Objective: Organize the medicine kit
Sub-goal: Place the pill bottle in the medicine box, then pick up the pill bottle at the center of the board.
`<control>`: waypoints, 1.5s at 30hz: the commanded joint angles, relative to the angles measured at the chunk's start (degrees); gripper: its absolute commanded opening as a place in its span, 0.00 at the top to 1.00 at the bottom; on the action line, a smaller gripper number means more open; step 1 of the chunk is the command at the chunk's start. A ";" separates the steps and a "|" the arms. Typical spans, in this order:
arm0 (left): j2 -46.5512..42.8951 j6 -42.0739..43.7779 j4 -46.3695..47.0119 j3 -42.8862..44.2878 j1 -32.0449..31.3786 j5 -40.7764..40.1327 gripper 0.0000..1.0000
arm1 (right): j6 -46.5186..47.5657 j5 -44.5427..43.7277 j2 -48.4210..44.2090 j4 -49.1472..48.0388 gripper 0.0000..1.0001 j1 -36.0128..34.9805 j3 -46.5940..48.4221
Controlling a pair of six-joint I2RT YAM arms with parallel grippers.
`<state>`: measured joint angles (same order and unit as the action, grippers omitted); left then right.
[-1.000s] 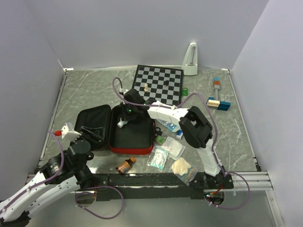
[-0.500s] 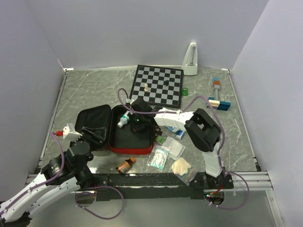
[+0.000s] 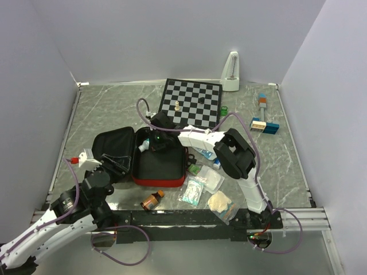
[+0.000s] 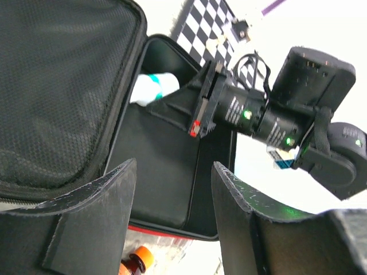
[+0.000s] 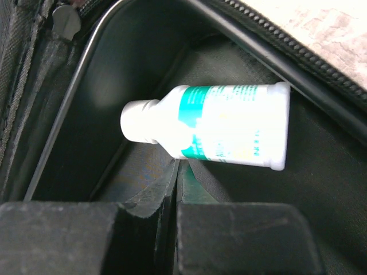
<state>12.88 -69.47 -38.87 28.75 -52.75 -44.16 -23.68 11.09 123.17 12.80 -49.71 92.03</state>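
Note:
The medicine kit (image 3: 158, 181) lies open, red-rimmed with black lining, its lid (image 3: 112, 150) folded to the left. A white bottle with a green label (image 3: 144, 147) lies on its side in the tray's far left corner, cap to the left in the right wrist view (image 5: 213, 129). My right gripper (image 3: 155, 141) is inside the tray, shut with nothing held, its tips (image 5: 176, 167) right against the bottle's side. My left gripper (image 4: 174, 166) hovers open and holds nothing at the kit's near left (image 3: 106, 168), looking across the tray (image 4: 155, 166).
A chessboard (image 3: 192, 102) with a few pieces lies behind the kit, a white metronome (image 3: 231, 71) beyond it. A brown bottle with an orange cap (image 3: 152, 200), clear packets (image 3: 195, 189) and a gauze pack (image 3: 221, 203) lie in front. Blue blocks (image 3: 264, 125) sit at the right.
My right gripper drew back toward the tray's middle, then returned to the far left corner beside the bottle, which shifted slightly. The left arm barely moved.

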 commanded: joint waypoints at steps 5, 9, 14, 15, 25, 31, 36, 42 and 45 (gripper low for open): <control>1.79 -1.28 -0.59 0.78 -0.16 4.61 0.41 | -1.89 -4.50 -4.32 -8.21 0.68 1.72 -0.77; 3.72 -2.77 -1.03 0.34 -0.25 4.96 0.41 | -2.86 -7.75 -17.94 -14.27 0.27 1.46 -13.25; 11.25 8.27 8.17 -0.63 -0.25 16.27 0.39 | -2.86 -11.09 -34.29 -10.27 0.19 1.11 -24.25; 13.98 9.43 8.81 -0.28 -0.16 19.00 0.39 | -2.60 -12.57 -37.54 -8.77 0.19 1.20 -26.01; 36.68 6.38 1.80 6.22 -9.46 26.95 0.29 | -0.66 -18.83 -60.23 4.07 0.20 1.20 -36.39; 32.64 5.75 0.90 6.23 -13.60 28.77 0.04 | -1.54 -18.21 -67.09 4.52 0.20 1.11 -41.57; 33.53 0.93 -5.67 10.44 -20.09 21.42 0.04 | -1.98 -18.74 -70.61 3.90 0.20 1.11 -45.09; 34.38 -0.31 -9.10 13.52 -23.54 21.82 0.04 | -1.98 -19.00 -72.28 4.43 0.20 1.11 -47.73; 41.06 -4.25 -15.51 14.05 -26.07 22.72 0.04 | -1.72 -19.27 -73.25 4.61 0.20 1.20 -48.43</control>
<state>47.27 -68.82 -46.11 41.39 -76.07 -22.28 -25.69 -6.83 52.01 18.02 -48.71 44.38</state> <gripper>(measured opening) 0.967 0.806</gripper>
